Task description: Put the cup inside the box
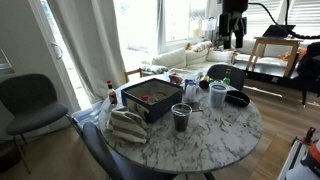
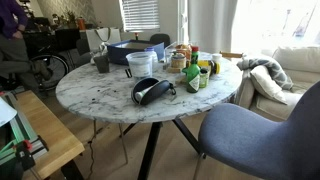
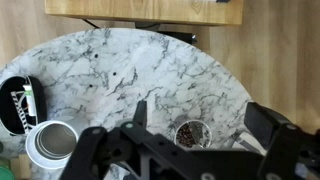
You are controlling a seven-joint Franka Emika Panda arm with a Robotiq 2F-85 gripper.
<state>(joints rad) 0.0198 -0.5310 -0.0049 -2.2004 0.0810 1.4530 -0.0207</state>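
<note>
On the marble table (image 1: 225, 130), the dark box (image 1: 150, 97) is seen open-topped in both exterior views, with a striped cloth (image 1: 127, 125) just beside it. Well above the tabletop the gripper (image 3: 198, 112) is poised, its 2 fingers spread wide and nothing gripped. The cup (image 3: 190, 133) (dark, with something speckled inside) stands upright near the box, apart from the white container (image 3: 52, 143), and is framed beneath the spread fingers in the wrist view. For a clean pick, the descent is best kept vertical and centred on the cup, with the jaws closed only once both fingers straddle it, so that nothing is tipped or spilled.
</note>
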